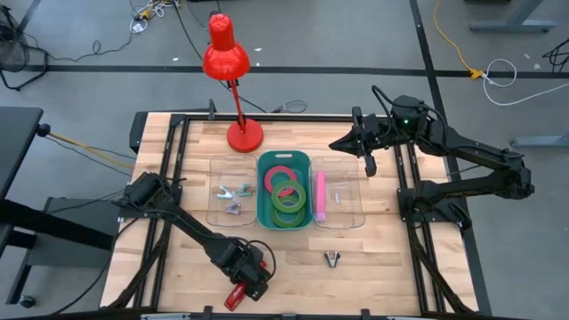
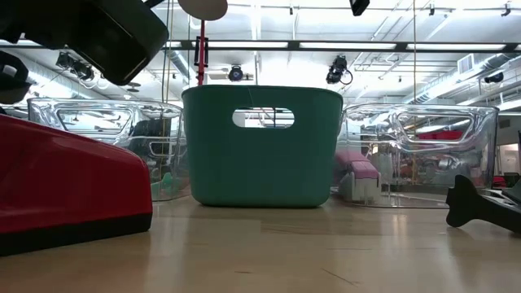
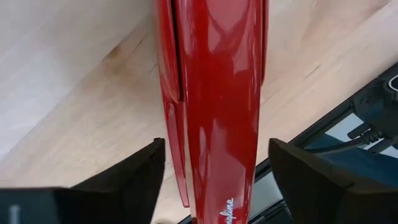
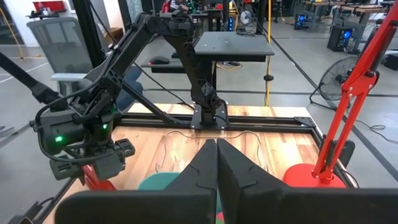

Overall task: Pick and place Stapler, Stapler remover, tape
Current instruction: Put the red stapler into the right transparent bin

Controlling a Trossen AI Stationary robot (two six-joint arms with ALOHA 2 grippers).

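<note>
While the left gripper [image 3: 214,180] straddles the red stapler [image 3: 217,93] at the table's [image 1: 391,267] near edge, its fingers [image 3: 134,180] look spread on either side, seemingly not touching. Right gripper [image 4: 217,168] hovers closed, empty, behind the bins.

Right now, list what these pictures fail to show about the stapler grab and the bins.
- Red stapler: in the high view the left gripper covers most of it; the left wrist view cuts off both ends.
- Contact: the fingers flank the stapler with gaps; whether they touch cannot be told.
- Green bin: the low view shows only its wall, hiding the tape rolls.
- Staple remover: too small in the high view for detail.
</note>
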